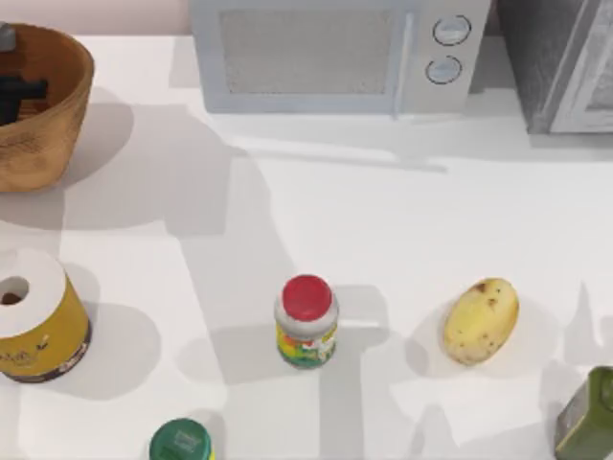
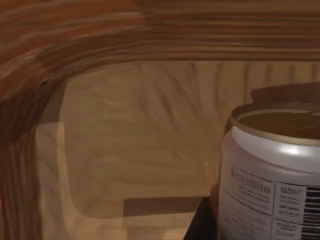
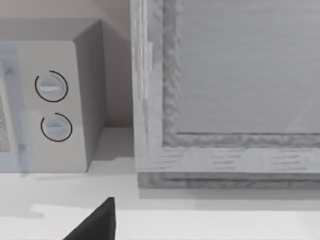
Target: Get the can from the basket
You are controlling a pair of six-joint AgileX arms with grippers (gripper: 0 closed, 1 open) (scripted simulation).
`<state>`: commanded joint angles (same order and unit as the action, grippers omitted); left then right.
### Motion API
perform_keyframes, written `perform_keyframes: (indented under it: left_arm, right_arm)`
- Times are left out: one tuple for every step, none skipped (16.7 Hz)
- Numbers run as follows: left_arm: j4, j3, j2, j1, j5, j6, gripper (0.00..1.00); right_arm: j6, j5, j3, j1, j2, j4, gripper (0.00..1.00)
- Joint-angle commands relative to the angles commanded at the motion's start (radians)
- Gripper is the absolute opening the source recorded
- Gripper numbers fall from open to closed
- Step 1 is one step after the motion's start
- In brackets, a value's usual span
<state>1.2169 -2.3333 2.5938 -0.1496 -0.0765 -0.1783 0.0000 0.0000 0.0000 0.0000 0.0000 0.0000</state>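
- Can [image 2: 272, 175]: stood upright inside basket [image 1: 38, 115], long axis vertical, gold top upward.
- Left gripper [image 1: 14, 91]: reached into basket at the table's far left; jaw state could not be told.

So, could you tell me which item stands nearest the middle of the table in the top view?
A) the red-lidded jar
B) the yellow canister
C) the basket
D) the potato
A: the red-lidded jar stands near the table's middle, with the potato to its right, the yellow canister at the left edge and the basket in the far left corner.
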Motion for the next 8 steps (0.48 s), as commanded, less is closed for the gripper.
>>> perform_keyframes:
  left_arm:
    - [0.0, 0.0, 0.0, 0.0, 0.0, 0.0, 0.0]
    - [0.0, 0.0, 0.0, 0.0, 0.0, 0.0, 0.0]
    - [0.0, 0.0, 0.0, 0.0, 0.0, 0.0, 0.0]
    - [0.0, 0.0, 0.0, 0.0, 0.0, 0.0, 0.0]
    - [0.0, 0.0, 0.0, 0.0, 0.0, 0.0, 0.0]
    - [0.0, 0.0, 0.0, 0.0, 0.0, 0.0, 0.0]
    - [0.0, 0.0, 0.0, 0.0, 0.0, 0.0, 0.0]
    - [0.0, 0.0, 0.0, 0.0, 0.0, 0.0, 0.0]
  right_arm:
    - [0.0, 0.0, 0.0, 0.0, 0.0, 0.0, 1.0]
    - [0.0, 0.0, 0.0, 0.0, 0.0, 0.0, 1.0]
    - [0.0, 0.0, 0.0, 0.0, 0.0, 0.0, 1.0]
    - [0.0, 0.0, 0.0, 0.0, 0.0, 0.0, 1.0]
    - [0.0, 0.0, 0.0, 0.0, 0.0, 0.0, 1.0]
    - [0.0, 0.0, 0.0, 0.0, 0.0, 0.0, 1.0]
    - [0.0, 0.0, 0.0, 0.0, 0.0, 0.0, 1.0]
    - [0.0, 0.0, 0.0, 0.0, 0.0, 0.0, 1.0]
